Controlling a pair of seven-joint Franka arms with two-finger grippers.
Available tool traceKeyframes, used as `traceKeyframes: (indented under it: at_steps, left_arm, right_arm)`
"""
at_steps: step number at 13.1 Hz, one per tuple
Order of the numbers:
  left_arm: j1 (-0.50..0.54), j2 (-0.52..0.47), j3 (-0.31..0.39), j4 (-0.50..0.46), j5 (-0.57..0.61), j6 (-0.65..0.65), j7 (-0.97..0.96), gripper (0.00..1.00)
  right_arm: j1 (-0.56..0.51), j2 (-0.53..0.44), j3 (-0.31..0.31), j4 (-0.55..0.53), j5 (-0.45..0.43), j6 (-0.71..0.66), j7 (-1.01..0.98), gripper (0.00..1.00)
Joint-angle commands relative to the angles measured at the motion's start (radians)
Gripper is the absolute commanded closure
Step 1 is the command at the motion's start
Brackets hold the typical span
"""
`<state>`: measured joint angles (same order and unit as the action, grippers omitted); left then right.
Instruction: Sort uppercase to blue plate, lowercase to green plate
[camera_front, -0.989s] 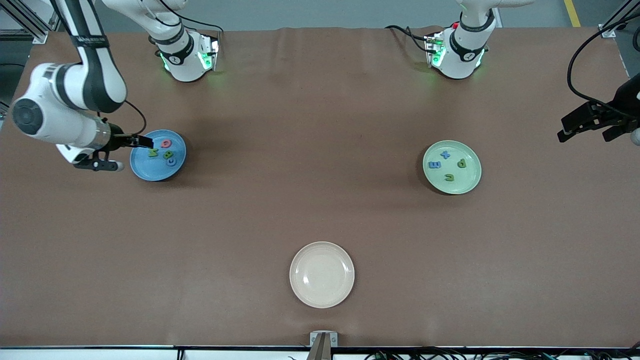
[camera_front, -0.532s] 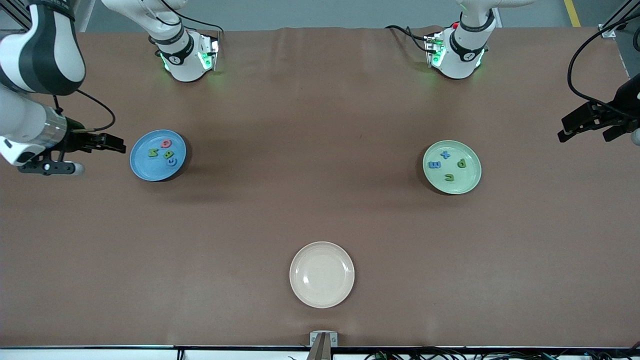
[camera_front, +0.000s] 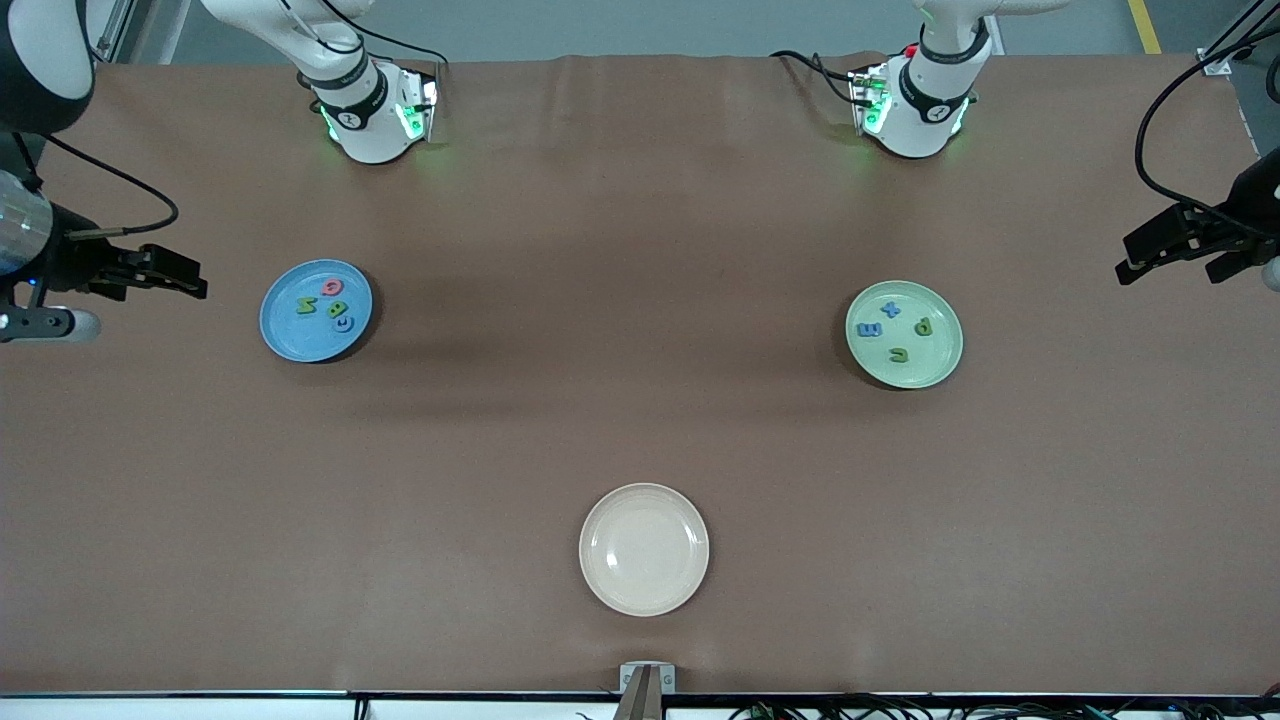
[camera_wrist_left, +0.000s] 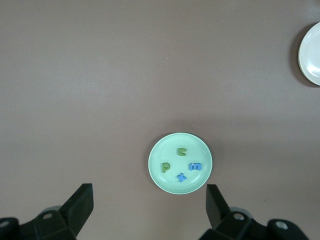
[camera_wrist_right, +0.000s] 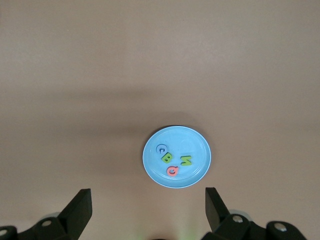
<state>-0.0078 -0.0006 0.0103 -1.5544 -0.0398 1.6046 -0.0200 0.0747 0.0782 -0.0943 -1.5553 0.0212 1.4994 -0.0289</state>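
The blue plate lies toward the right arm's end of the table and holds the uppercase letters: a red round one, a green zigzag, a green B and a blue round one. The green plate lies toward the left arm's end with the lowercase letters: a blue cross, a blue m, a green p and a green arch. My right gripper hangs open and empty beside the blue plate, over the table's end. My left gripper waits open and empty past the green plate.
A cream plate, with nothing in it, sits near the table edge closest to the front camera, midway between the two ends. It also shows in the left wrist view as the cream plate. Both arm bases stand along the table's top edge in the front view.
My right gripper has drawn back from over the blue plate toward its own end of the table, empty. The left arm and all letters have stayed put.
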Motion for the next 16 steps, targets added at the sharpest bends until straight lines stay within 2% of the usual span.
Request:
traceKeyframes:
  at_steps: [1,4,8,16]
  left_arm:
    - [0.002,-0.024,0.000,-0.013,-0.006,-0.009,0.000,0.01]
    - [0.003,-0.026,0.000,-0.010,-0.008,-0.009,0.002,0.01]
    - [0.002,-0.032,-0.001,-0.001,-0.008,-0.009,0.003,0.01]
    - [0.005,-0.032,0.004,0.010,-0.006,-0.009,0.018,0.00]
  right_arm:
    - [0.002,0.032,-0.002,0.050,-0.007,-0.021,-0.003,0.00]
    - [-0.003,0.064,-0.002,0.058,-0.046,-0.016,-0.009,0.00]
    - [-0.018,0.072,-0.012,0.148,-0.058,-0.042,-0.011,0.00]
    - [-0.042,0.055,-0.010,0.155,-0.038,-0.133,0.000,0.00]
